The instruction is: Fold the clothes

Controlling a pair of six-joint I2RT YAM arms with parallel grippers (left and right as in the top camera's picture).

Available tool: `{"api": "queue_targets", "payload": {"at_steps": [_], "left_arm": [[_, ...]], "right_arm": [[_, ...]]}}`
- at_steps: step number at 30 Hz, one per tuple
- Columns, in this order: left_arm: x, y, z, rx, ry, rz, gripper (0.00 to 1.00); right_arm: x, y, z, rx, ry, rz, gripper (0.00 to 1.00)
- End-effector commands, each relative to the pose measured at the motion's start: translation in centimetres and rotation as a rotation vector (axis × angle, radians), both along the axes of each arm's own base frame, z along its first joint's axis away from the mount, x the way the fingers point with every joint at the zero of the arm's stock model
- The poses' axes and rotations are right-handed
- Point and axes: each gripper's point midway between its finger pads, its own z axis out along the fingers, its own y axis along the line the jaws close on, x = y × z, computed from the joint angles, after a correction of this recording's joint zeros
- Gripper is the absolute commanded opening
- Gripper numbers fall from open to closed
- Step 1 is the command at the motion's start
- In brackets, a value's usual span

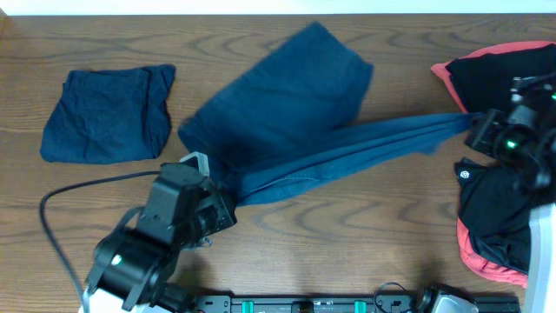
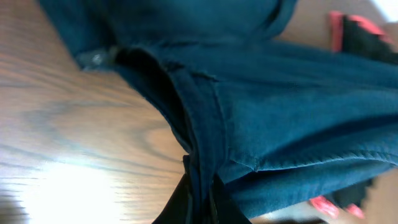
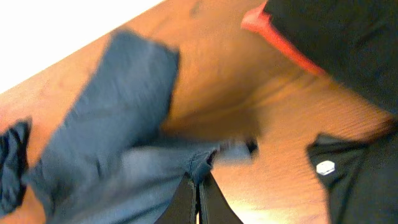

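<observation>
A pair of navy-blue shorts (image 1: 295,104) is stretched across the middle of the table between my two grippers. My left gripper (image 1: 228,205) is shut on its near left edge; in the left wrist view the fabric (image 2: 267,118) runs into the closed jaws (image 2: 202,202). My right gripper (image 1: 473,126) is shut on the far right end; in the right wrist view the blue cloth (image 3: 118,155) bunches at the closed jaws (image 3: 197,196). A second pair of navy shorts (image 1: 109,113) lies folded at the back left.
A heap of black and red garments (image 1: 499,74) lies at the right edge, with more (image 1: 491,217) below it; it also shows in the right wrist view (image 3: 336,43). A black cable (image 1: 52,226) curves over the table's front left.
</observation>
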Motion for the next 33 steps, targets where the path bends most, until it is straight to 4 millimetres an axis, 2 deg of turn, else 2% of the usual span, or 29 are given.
{"api": "queue_targets", "payload": {"at_steps": [1, 4, 8, 13, 17, 21, 24, 27, 31, 33], "left_arm": [[-0.7, 0.3, 1.8, -0.036, -0.030, 0.011, 0.06], [-0.9, 0.3, 2.7, -0.054, -0.057, 0.011, 0.06], [0.1, 2.5, 2.0, 0.055, -0.077, 0.106, 0.06], [2.0, 5.4, 0.6, 0.200, -0.066, 0.263, 0.06], [3.4, 6.6, -1.2, 0.255, 0.009, 0.403, 0.06], [5.5, 6.6, -3.3, 0.308, 0.064, 0.468, 0.06], [7.4, 5.8, -4.8, 0.319, 0.083, 0.468, 0.06], [8.3, 4.9, -5.9, 0.311, 0.102, 0.454, 0.06], [8.7, 4.8, -5.7, 0.300, 0.085, 0.456, 0.06], [8.9, 4.9, -5.2, 0.292, 0.063, 0.460, 0.06]], "right_arm": [[-0.9, -5.0, 4.3, -0.171, -0.103, -0.181, 0.01], [-0.8, -5.1, 6.2, -0.189, -0.152, -0.182, 0.01], [1.0, -4.0, 7.5, -0.168, -0.215, -0.117, 0.01], [5.8, -1.7, 9.1, -0.165, -0.339, -0.001, 0.01], [10.3, 0.6, 8.9, -0.168, -0.410, 0.080, 0.01], [14.1, 2.5, 6.6, -0.155, -0.411, 0.138, 0.01], [15.9, 3.9, 2.8, -0.127, -0.332, 0.179, 0.01], [15.0, 5.2, -0.6, -0.106, -0.208, 0.245, 0.01], [12.6, 5.0, -3.8, -0.123, -0.051, 0.264, 0.02], [11.6, 5.4, -5.0, -0.110, 0.011, 0.285, 0.10]]}}
